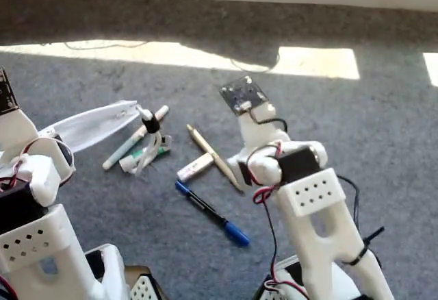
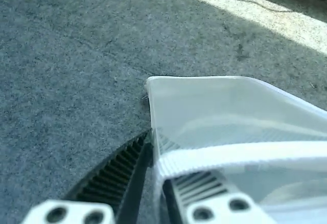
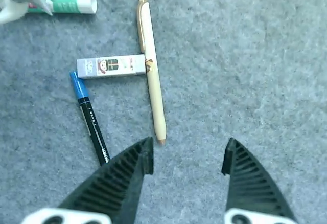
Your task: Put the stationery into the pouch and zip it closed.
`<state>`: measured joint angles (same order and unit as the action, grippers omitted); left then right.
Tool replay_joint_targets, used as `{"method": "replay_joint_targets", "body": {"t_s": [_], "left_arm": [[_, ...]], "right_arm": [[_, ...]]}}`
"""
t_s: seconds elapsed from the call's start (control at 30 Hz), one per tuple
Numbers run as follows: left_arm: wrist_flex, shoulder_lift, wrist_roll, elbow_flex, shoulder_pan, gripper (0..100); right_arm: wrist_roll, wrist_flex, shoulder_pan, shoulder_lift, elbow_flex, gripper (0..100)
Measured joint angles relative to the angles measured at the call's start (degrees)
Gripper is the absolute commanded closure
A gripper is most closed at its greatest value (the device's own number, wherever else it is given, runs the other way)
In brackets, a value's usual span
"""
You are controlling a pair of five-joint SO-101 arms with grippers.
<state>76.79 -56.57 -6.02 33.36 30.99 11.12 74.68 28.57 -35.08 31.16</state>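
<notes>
- Left end effector (image 2: 156, 157) is clamped on the edge band of the clear pouch (image 2: 230, 111). The pouch is held off the table (image 1: 383, 142) and sticks out toward the pile of stationery.
- In the high view the pouch (image 1: 96, 123) tip ends just beside the top of the marker (image 1: 135, 139). I see nothing inside the part of the pouch that shows, and I can't tell whether the zip is open.
- Right end effector (image 3: 186, 157) has its fingers wide apart and empty, hovering over the table just past the tip of the beige pen (image 3: 150, 70).
- Loose on the table:
  - the beige pen
  - the eraser (image 3: 111, 65), touching the pen's side
  - the blue pen (image 3: 89, 116), its cap end just below the eraser
  - the glue stick (image 3: 61, 1), farther off near the pouch tip
  - the marker, next to the glue stick
- Progress, my read: early. The pouch is gripped and presented, but no item is loaded.
- Left to do: pick up all five pieces and feed them in, then zip it shut.
- Likely first pick is the beige pen, since it lies closest to the open fingers and roughly in line with them.
</notes>
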Motion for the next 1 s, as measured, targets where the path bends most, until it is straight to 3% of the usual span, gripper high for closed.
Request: {"method": "replay_joint_targets", "body": {"t_s": [0.57, 1.0], "left_arm": [[0.8, 0.0, 0.0, 0.0, 0.0, 99], [0.8, 0.0, 0.0, 0.0, 0.0, 99]], "right_arm": [[0.0, -5.4, 4.6, 42.6, -27.9, 78.9], [0.0, -9.1, 6.0, 62.3, -41.5, 79.2]]}}
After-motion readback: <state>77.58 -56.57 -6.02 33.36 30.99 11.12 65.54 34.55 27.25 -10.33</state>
